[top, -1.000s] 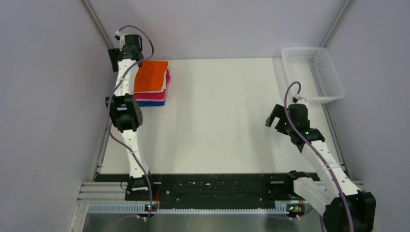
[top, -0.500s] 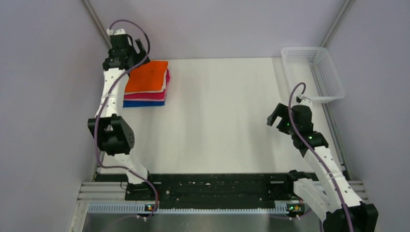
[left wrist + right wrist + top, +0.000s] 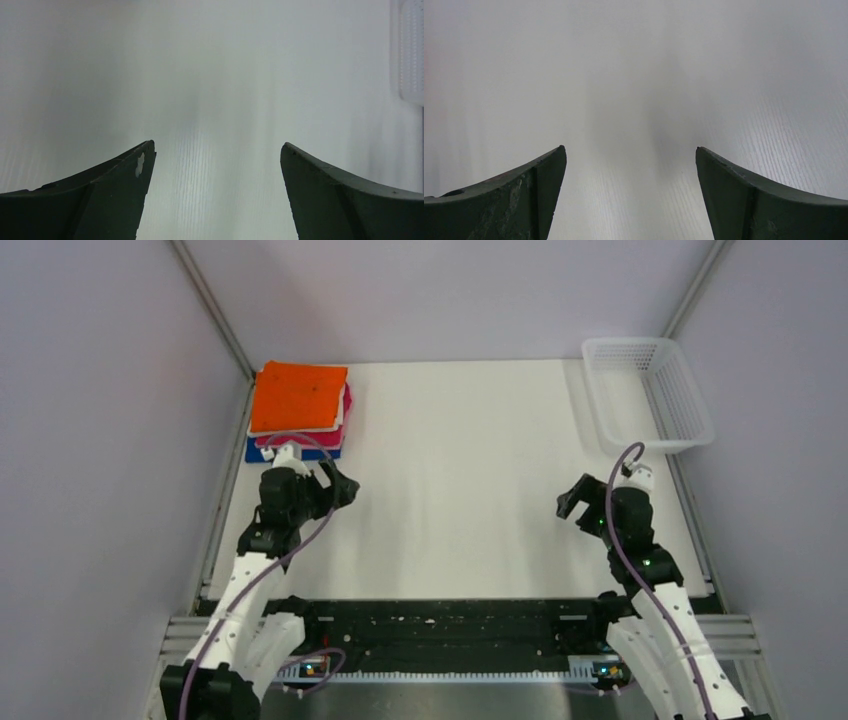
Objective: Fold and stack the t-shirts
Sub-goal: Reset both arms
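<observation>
A stack of folded t-shirts sits at the table's far left corner: the orange t-shirt (image 3: 298, 395) on top, then a white layer, a pink-red one (image 3: 345, 405) and a blue one (image 3: 300, 453) at the bottom. My left gripper (image 3: 338, 486) is open and empty, just in front of the stack, apart from it. In the left wrist view (image 3: 217, 146) its fingers frame bare table. My right gripper (image 3: 572, 500) is open and empty at the right side of the table. In the right wrist view (image 3: 630, 148) only bare table shows between its fingers.
A white plastic mesh basket (image 3: 648, 390) stands at the far right corner; its edge shows in the left wrist view (image 3: 412, 50). Grey walls close in both sides and the back. A black rail (image 3: 440, 625) runs along the near edge.
My left arm has pulled back from the far left corner to just in front of the stack. My right gripper has drawn slightly nearer.
</observation>
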`<action>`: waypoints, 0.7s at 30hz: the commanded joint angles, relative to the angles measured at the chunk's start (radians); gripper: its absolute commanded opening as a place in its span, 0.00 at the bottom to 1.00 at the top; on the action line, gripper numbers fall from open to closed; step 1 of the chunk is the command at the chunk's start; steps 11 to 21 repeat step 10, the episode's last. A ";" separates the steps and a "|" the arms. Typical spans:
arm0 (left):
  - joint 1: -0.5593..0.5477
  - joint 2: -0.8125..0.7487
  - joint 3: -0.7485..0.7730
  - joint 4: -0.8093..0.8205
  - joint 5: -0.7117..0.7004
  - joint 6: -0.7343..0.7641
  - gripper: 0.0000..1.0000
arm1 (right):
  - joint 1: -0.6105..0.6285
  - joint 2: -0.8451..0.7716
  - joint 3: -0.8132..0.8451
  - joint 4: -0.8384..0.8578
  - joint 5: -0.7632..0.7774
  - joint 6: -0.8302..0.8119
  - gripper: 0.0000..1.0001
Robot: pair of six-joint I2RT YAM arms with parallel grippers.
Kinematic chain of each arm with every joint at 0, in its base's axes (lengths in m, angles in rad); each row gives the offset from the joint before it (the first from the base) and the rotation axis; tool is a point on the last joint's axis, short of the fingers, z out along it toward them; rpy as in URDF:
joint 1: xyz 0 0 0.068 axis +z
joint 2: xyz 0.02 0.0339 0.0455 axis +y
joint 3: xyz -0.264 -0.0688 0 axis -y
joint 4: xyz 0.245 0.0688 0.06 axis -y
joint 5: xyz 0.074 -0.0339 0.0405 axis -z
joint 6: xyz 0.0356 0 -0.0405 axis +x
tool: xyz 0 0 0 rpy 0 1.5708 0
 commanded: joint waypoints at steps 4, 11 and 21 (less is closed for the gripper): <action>0.000 -0.152 -0.036 0.056 -0.059 -0.041 0.99 | 0.000 -0.125 -0.054 0.069 -0.017 0.009 0.99; 0.000 -0.105 -0.026 0.021 -0.089 -0.044 0.99 | 0.001 -0.129 -0.056 0.059 0.004 0.017 0.99; 0.000 -0.105 -0.026 0.021 -0.089 -0.044 0.99 | 0.001 -0.129 -0.056 0.059 0.004 0.017 0.99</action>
